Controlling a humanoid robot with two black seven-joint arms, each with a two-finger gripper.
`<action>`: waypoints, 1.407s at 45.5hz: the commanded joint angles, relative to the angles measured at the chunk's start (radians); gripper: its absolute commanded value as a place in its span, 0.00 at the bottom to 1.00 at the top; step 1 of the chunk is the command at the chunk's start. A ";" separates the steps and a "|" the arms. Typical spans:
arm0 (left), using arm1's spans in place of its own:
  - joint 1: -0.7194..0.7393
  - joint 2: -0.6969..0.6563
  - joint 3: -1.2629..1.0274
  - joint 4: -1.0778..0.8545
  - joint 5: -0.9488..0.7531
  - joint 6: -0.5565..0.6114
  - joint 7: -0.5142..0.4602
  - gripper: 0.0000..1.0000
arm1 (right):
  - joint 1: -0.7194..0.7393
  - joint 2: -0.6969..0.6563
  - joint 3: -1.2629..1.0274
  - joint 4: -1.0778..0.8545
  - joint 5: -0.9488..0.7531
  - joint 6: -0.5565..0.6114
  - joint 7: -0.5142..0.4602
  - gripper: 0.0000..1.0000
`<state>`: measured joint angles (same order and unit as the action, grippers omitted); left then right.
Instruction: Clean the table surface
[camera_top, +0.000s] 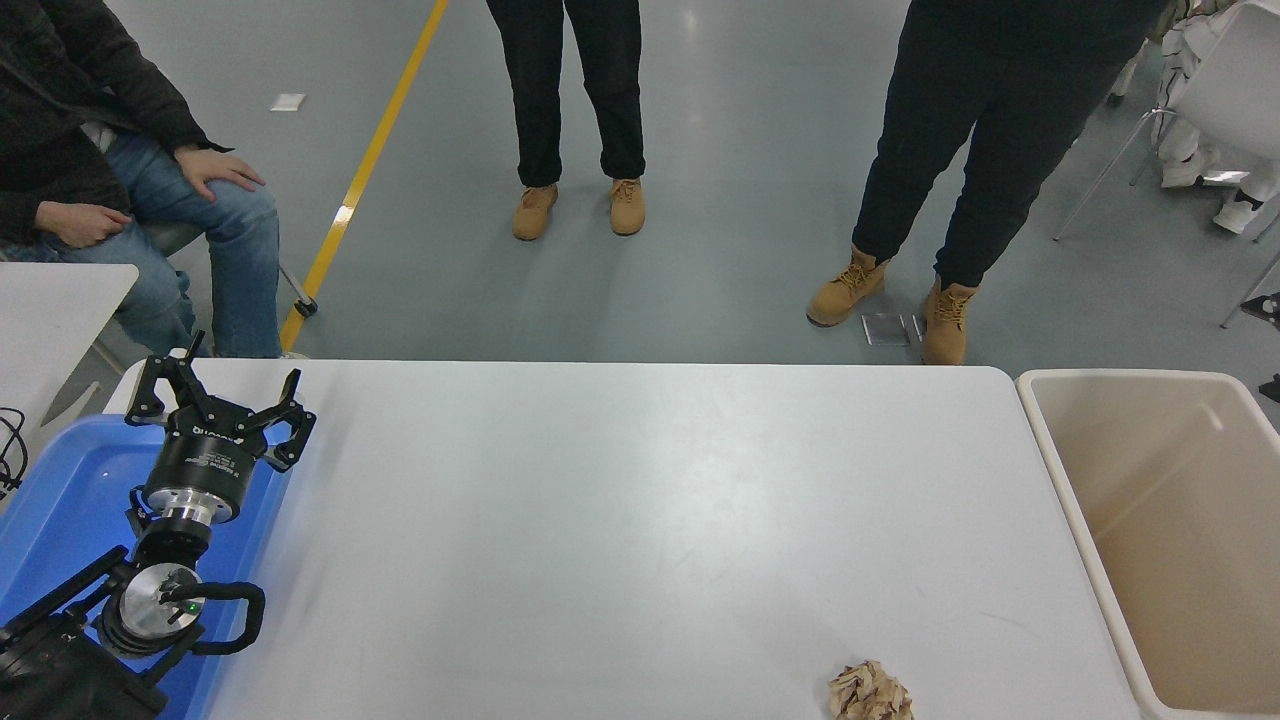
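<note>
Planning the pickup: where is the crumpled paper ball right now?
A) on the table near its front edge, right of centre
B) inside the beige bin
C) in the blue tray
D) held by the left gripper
A: the crumpled brown paper ball lies on the table surface, apart from the beige bin.

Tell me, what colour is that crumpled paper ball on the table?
Light brown, like kraft paper; the crumpled paper ball shows in the head view.
</note>
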<state>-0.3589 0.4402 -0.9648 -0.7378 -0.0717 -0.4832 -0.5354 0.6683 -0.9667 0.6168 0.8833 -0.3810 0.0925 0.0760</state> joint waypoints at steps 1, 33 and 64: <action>0.000 0.000 0.000 0.000 0.000 0.000 0.000 0.99 | -0.009 0.060 0.043 0.006 0.231 -0.092 -0.002 0.97; 0.000 0.000 0.000 0.000 0.000 0.000 0.000 0.99 | -0.119 0.347 0.319 0.003 0.389 -0.286 0.005 0.97; 0.000 0.000 0.000 0.000 0.000 0.000 0.000 0.99 | -0.147 0.209 0.207 0.043 -0.070 -0.159 0.010 0.95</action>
<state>-0.3589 0.4402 -0.9649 -0.7378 -0.0722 -0.4832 -0.5355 0.5297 -0.6836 0.8862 0.8947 -0.1602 -0.1394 0.0848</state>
